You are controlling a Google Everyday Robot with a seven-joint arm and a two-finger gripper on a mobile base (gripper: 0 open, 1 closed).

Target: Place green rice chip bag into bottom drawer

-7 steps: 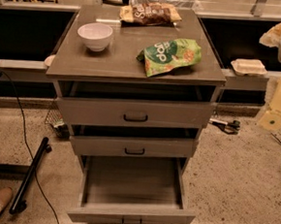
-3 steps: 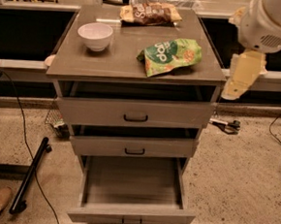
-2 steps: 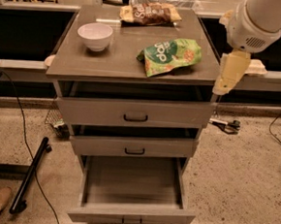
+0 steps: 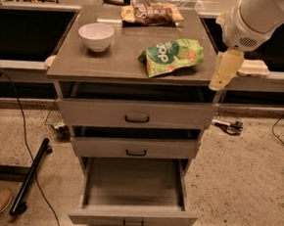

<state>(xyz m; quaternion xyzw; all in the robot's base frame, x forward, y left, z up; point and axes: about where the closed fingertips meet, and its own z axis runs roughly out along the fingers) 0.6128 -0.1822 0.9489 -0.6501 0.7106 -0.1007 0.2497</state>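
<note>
Gripper (image 4: 225,71) beside cabinet (image 4: 117,59) edge (green bag (image 4: 172,56) near it); bottom drawer (image 4: 134,183) open.

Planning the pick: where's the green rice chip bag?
The green rice chip bag lies on the cabinet top between the white bowl and the gripper at the right edge.

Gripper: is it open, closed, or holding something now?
Gripper: at the right edge of the grey cabinet; it is open. The crinkly bright green rice chip bag lies on the cabinet top, apart from it.
</note>
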